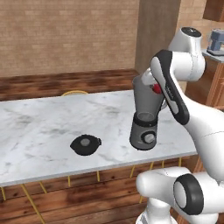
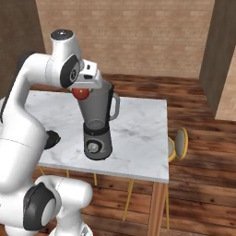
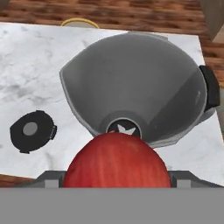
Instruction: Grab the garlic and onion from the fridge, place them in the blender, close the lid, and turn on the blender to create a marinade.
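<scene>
The blender [image 1: 144,118] stands on the marble table [image 1: 39,127] near its right end, its smoky jar open at the top [image 3: 131,83]. My gripper [image 2: 85,87] is level with the jar's rim, just outside it on the side nearest me, shut on the red onion [image 1: 156,89] [image 2: 80,93]. In the hand view the onion [image 3: 116,162] fills the space between the fingers, with the blades visible below it. The black lid [image 1: 85,144] [image 3: 31,130] lies flat on the table left of the blender. The garlic and the fridge are out of view.
A yellow chair [image 2: 177,144] stands at the table's right end and another [image 1: 74,92] at its far side. A blue-grey appliance [image 1: 215,41] sits on a wooden cabinet to the right. The table's front edge runs close to the blender base.
</scene>
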